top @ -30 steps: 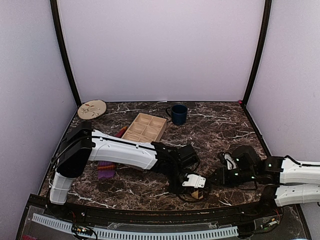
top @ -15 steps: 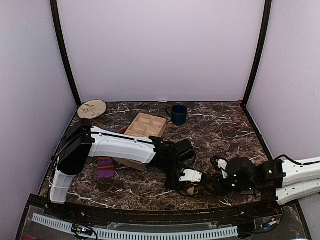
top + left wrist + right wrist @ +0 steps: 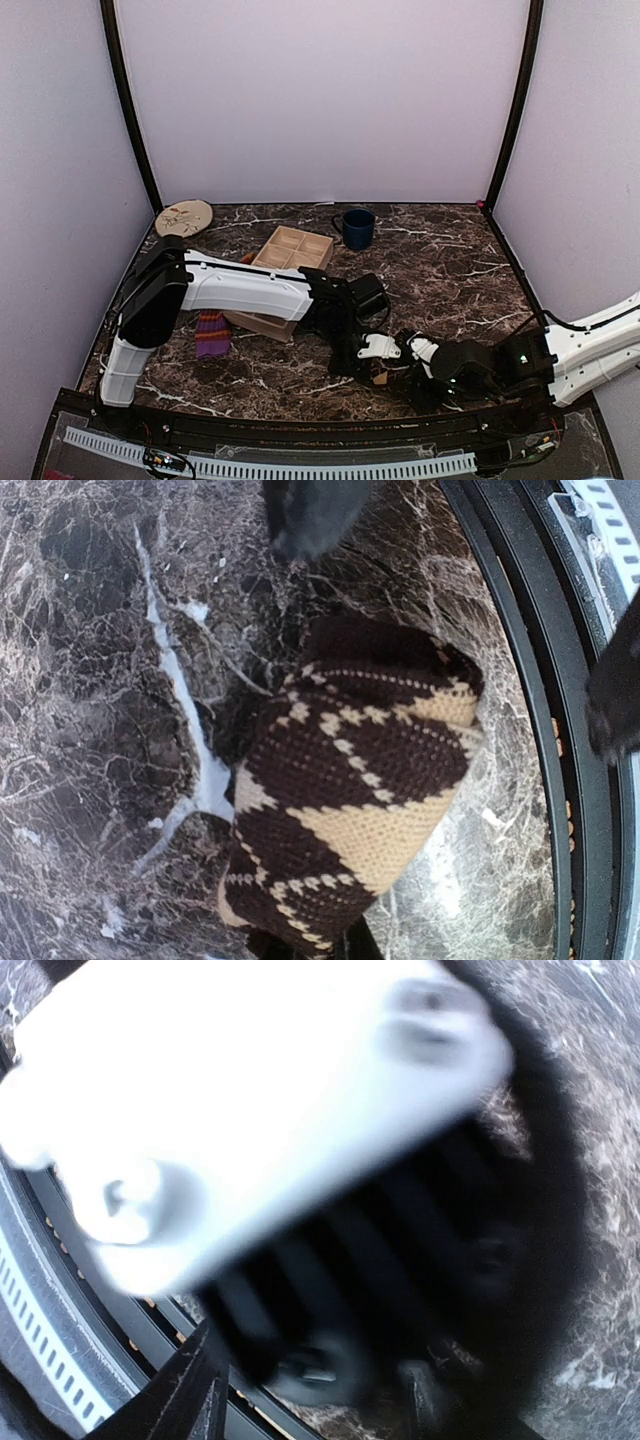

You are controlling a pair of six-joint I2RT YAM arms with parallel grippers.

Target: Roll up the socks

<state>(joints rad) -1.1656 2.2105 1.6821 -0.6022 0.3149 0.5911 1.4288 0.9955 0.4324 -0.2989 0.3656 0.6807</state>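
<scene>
Right wrist view is blurred, filled by the left gripper (image 3: 372, 371), which is clamped on the brown argyle sock (image 3: 350, 790), bundled at the counter's (image 3: 450, 260) near edge. The wooden compartment tray (image 3: 292, 250) is half-hidden by the left arm. The right gripper (image 3: 402, 368) is about half open beside the bundle. The purple striped sock (image 3: 211, 334) lies left.

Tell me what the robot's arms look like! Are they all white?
Not all white. The left arm and right arm are smooth white tubes joined by chunky black joints. Thin black cables run along them, and tiny green lights glow on the right one. The left claw is black with a white plate.
</scene>
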